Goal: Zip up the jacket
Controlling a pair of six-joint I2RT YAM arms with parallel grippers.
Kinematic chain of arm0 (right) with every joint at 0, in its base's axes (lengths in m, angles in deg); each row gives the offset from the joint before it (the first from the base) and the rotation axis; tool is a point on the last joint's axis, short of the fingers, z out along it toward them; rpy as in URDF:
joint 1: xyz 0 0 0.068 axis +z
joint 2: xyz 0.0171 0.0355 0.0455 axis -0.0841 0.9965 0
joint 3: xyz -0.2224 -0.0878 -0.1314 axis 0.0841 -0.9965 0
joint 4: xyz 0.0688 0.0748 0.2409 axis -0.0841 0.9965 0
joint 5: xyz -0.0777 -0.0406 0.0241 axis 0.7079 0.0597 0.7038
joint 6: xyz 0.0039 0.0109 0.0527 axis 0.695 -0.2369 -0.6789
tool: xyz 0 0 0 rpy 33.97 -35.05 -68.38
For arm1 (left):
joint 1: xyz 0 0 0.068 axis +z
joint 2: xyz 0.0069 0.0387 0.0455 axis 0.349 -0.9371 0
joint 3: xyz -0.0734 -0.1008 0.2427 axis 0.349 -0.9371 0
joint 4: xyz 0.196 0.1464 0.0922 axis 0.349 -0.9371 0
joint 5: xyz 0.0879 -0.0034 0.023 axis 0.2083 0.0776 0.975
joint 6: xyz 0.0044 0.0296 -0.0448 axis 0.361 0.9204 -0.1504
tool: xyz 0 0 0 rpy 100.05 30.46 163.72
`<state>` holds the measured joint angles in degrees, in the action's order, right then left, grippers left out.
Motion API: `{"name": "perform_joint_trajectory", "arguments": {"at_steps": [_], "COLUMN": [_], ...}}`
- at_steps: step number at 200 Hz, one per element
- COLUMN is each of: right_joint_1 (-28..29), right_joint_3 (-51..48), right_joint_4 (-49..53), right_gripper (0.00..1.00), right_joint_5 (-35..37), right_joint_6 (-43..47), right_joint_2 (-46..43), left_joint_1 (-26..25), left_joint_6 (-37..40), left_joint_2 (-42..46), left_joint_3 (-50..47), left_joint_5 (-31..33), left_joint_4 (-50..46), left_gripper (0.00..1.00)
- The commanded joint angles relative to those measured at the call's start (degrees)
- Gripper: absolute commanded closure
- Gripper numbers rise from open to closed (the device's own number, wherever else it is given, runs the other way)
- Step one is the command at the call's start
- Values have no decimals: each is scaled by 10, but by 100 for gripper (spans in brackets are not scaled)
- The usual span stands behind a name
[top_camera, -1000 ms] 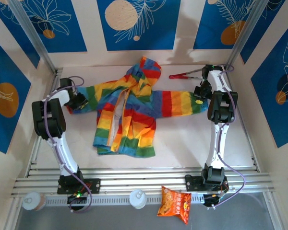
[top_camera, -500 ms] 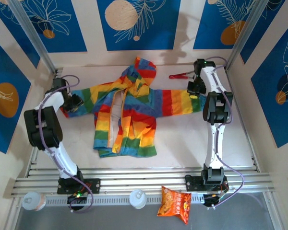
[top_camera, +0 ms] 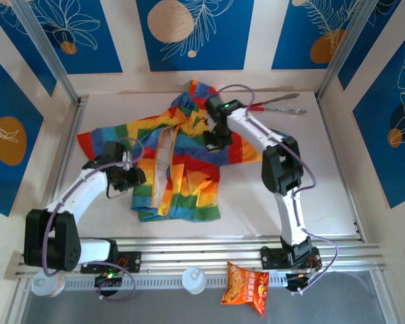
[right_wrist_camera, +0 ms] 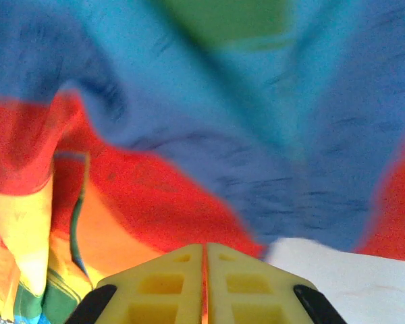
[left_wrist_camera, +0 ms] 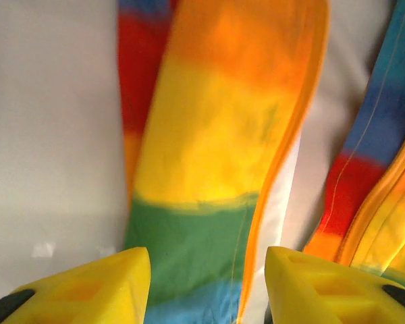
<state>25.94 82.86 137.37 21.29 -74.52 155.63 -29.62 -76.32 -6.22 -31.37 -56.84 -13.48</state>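
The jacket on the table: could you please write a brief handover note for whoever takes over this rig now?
Left pincer: open, empty, over the jacket, at the front panel on its own side.
Right pincer: shut, over the chest by the hood; grip on fabric unclear.
Jacket: flat on the table, front open.
Done: nothing zipped.
Left: join the zipper ends, pull up.

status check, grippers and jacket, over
Left gripper open over the jacket front edge. Right gripper shut near the hood. Jacket unzipped, front lying apart. Tongs at the back, off the jacket.
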Motion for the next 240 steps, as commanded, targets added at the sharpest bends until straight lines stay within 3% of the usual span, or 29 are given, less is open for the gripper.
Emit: {"name": "perform_joint_trajectory", "arguments": {"at_steps": [1,40,81,96,110,127,136,152,194,240], "right_joint_1": [27,10,-48,-64,-69,-64,-60,-51,-22,-18], "right_joint_3": [-4,62,69,65,47,12,-5,-23,-58,-158], "right_joint_4": [-18,27,45,51,48,31,24,18,6,-74], "right_gripper": [90,91,91,91,91,90,90,90,90,90], "right_joint_5": [-37,-39,-23,-23,-21,-17,-15,-12,-18,-92], "right_joint_6": [-21,-8,7,12,18,21,19,18,4,-56], "right_joint_2": [54,153,159,153,135,99,79,52,-8,-109], "left_joint_1": [-31,-80,-113,-125,-130,-132,-131,-131,-130,-131], "left_joint_6": [-45,-85,-92,-97,-104,-105,-101,-91,-77,-141], "left_joint_2": [15,-26,-64,-77,-79,-65,-50,-15,60,81], "left_joint_3": [-52,-99,-89,-86,-85,-75,-64,-36,34,-24], "left_joint_5": [-10,-26,-22,-24,-28,-33,-31,-31,-81,-187], "left_joint_4": [18,88,110,118,125,114,97,58,14,175], "left_gripper": [51,51,49,55,65,90,95,100,100,100]}}
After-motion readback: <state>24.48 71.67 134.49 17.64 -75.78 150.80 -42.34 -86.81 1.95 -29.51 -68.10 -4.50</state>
